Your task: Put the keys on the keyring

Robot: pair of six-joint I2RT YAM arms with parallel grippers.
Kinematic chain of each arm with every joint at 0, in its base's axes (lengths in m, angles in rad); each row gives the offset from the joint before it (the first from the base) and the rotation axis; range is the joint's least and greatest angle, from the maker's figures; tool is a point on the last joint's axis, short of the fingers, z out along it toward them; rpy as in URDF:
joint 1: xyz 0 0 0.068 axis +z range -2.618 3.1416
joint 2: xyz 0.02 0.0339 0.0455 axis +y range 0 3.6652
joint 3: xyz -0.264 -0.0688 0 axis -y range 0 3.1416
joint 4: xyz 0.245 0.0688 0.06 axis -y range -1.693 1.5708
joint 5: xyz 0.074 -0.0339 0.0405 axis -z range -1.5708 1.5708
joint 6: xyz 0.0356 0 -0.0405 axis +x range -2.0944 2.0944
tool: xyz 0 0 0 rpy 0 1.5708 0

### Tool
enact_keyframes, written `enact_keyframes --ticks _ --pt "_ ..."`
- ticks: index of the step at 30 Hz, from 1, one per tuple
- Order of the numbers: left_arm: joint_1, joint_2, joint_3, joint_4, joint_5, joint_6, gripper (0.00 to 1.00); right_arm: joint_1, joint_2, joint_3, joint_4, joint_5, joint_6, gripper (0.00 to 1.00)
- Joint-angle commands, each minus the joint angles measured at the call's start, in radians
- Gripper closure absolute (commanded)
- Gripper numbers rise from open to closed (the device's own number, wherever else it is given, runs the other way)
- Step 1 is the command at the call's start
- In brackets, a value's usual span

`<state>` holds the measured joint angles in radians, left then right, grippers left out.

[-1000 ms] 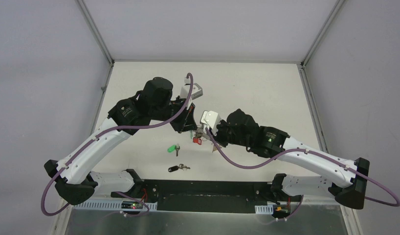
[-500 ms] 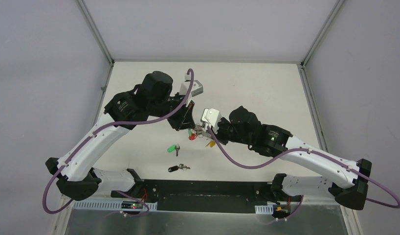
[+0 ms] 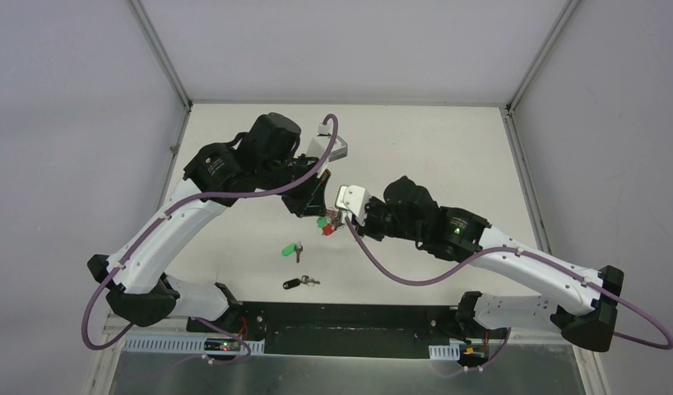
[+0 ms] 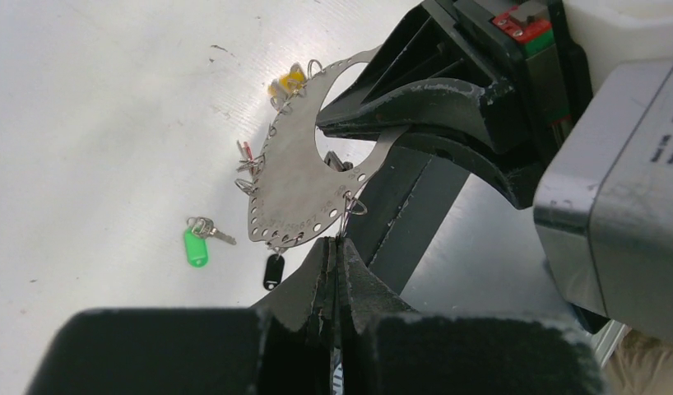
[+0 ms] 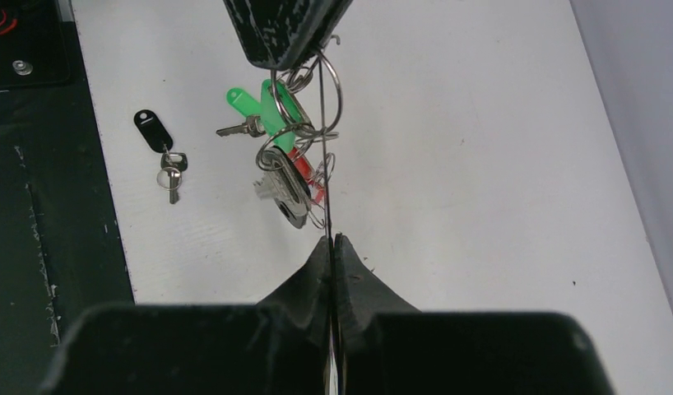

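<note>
Black-capped key (image 3: 296,284) flat on desk (image 3: 432,148), nearest arm bases, well short of keyring (image 4: 294,185); green-capped key (image 3: 293,248) loose on desk between black-capped key and keyring; keyring held off desk, on edge, between both tools; hanging keys (image 5: 284,189) bunched on keyring; left tool (image 4: 336,247) pinched tight on small wire ring hanging from keyring rim; right tool (image 5: 331,243) clamped on opposite side of keyring, jaws together on thin metal.

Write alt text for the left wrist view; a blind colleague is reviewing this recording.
The right gripper pinches a flat, hole-edged metal keyring above the table from the upper right; the left gripper, from below, pinches a small wire ring at its edge. On the white table beneath lie a green-capped key and a black-capped key, both loose.
</note>
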<state>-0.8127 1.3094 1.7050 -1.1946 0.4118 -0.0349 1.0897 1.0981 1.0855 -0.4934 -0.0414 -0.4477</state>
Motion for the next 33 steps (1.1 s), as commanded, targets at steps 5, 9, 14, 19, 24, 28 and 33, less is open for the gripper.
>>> enact_keyframes --ticks 5,9,14,19,24,28,33 --pt "-0.001 0.032 0.174 -0.159 -0.099 -0.085 1.0 -0.027 0.032 0.096 -0.066 0.177 -0.03 1.0" --pt "-0.002 0.043 0.194 -0.177 -0.099 -0.096 1.0 -0.027 0.035 0.111 -0.05 0.19 -0.029 1.0" --pt "-0.002 0.005 0.184 -0.145 -0.18 -0.133 0.8 -0.027 0.025 0.117 -0.045 0.179 0.036 1.0" --pt "-0.001 -0.161 0.012 0.076 -0.212 -0.232 0.46 -0.028 -0.006 0.076 -0.008 0.131 0.206 1.0" --pt "-0.002 -0.391 -0.327 0.453 -0.21 -0.387 0.32 -0.028 -0.046 0.01 0.034 0.078 0.385 1.0" --pt "-0.001 -0.489 -0.541 0.694 -0.18 -0.507 0.33 -0.028 -0.082 -0.046 0.075 0.018 0.515 1.0" --pt "-0.002 -0.496 -0.68 0.85 -0.113 -0.612 0.47 -0.031 -0.128 -0.101 0.109 0.002 0.613 1.0"
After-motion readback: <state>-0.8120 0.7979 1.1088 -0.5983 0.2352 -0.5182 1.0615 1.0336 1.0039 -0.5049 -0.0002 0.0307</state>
